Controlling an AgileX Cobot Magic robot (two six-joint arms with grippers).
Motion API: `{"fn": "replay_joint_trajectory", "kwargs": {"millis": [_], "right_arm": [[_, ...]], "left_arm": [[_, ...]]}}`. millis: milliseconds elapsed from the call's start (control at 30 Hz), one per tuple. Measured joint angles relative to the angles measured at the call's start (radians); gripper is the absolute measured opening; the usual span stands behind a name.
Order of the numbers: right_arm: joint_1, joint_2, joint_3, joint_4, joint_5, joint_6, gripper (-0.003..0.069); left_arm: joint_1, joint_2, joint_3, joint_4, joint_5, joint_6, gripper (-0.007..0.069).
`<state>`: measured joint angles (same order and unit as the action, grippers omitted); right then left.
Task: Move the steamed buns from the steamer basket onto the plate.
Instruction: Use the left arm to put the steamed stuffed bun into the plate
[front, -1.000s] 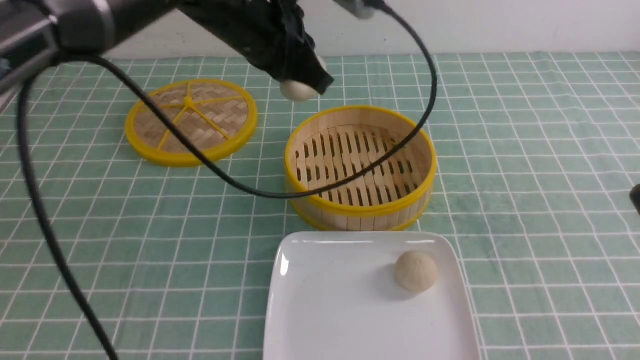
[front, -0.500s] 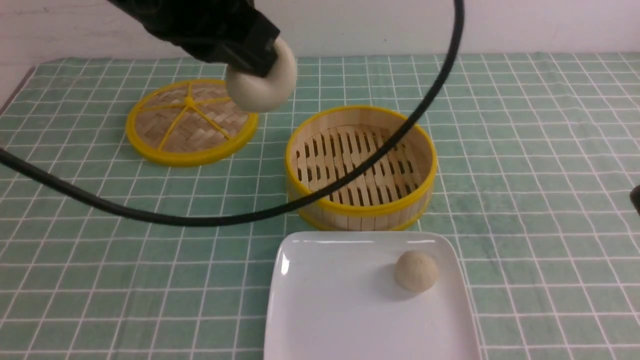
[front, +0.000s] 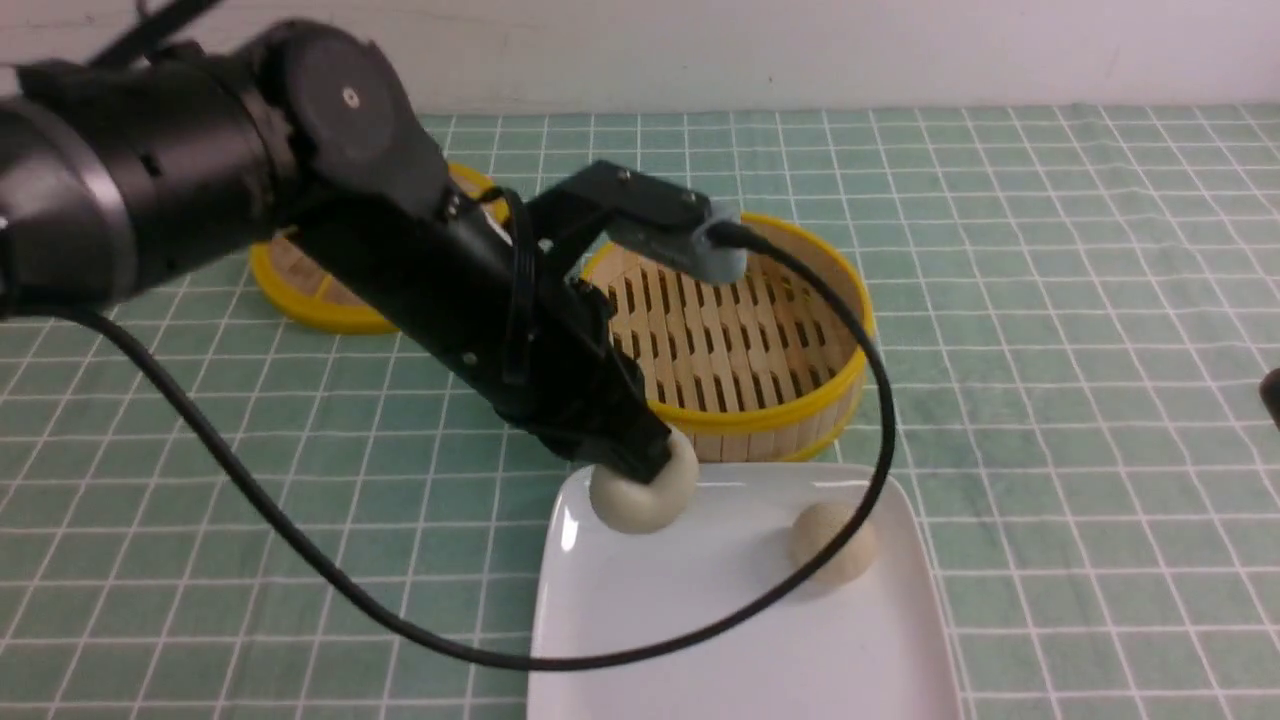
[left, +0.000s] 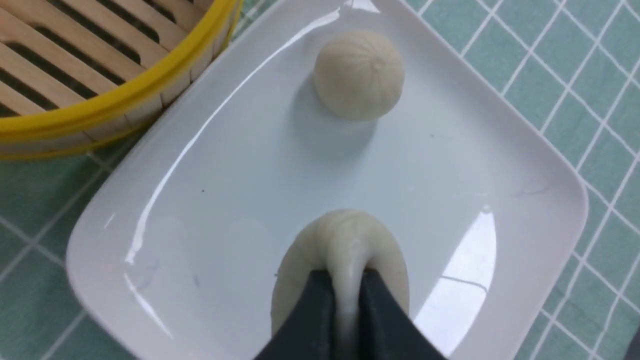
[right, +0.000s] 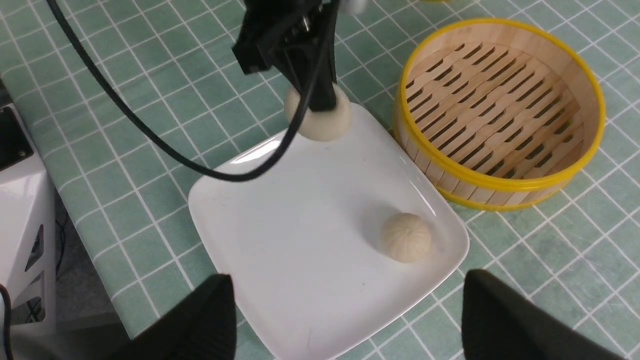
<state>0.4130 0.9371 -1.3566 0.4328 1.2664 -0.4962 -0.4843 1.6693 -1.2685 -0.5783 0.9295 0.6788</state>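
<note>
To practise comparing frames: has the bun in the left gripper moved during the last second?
Yes. The gripped bun came forward and down, from behind the basket to the plate's far left corner.

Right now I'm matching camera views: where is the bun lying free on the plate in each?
Front view: free bun on the plate's right side.
Left wrist view: free bun on the plate, near the steamer basket.
Right wrist view: free bun by the plate's edge.
Shared landmark: steamer basket.

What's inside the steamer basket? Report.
The steamer basket holds nothing: bare slatted floor. The left arm covers its left edge from the front; the right wrist view shows the rest.
</note>
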Motion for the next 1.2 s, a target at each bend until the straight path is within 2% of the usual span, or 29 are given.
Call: {"fn": "replay_joint_trajectory", "kwargs": {"millis": [100,367,700,1200], "right_arm": [[0.000,0.000,0.000,0.000,0.000,0.000,0.0585],[0.000,0.000,0.000,0.001,0.000,0.000,0.0585],[0.000,0.000,0.000,0.008,0.000,0.001,0.0585],[0.000,0.000,0.000,0.012,0.000,0.001,0.0585]], "left_arm": [[0.000,0.058,0.014,-0.056,-0.032,0.070,0.0036],[0.000,0.193,0.015,-0.113,-0.088,0.153,0.0036],[0.000,0.220,0.015,-0.146,-0.150,0.195,0.0038],[0.000,0.220,0.015,-0.156,-0.176,0.194,0.0043]]}}
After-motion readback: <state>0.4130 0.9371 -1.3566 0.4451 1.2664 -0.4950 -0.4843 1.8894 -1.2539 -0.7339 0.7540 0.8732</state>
